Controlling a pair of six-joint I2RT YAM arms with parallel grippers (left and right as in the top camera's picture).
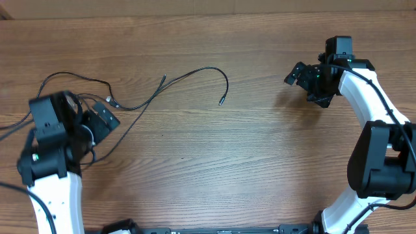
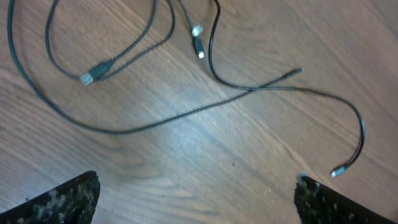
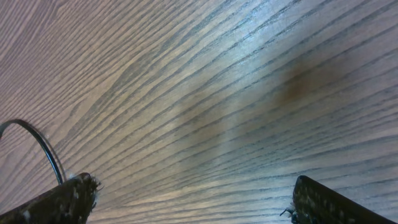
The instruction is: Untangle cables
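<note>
Cables lengthwise left-right, tips rightward

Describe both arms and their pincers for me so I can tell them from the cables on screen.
The left arm and right arm have white shells, chunky black joint housings and black wiring alongside. The left pincer and right pincer are black and boxy, with a small green light behind each. Close up, the fingers are black, flecked pale.
</note>
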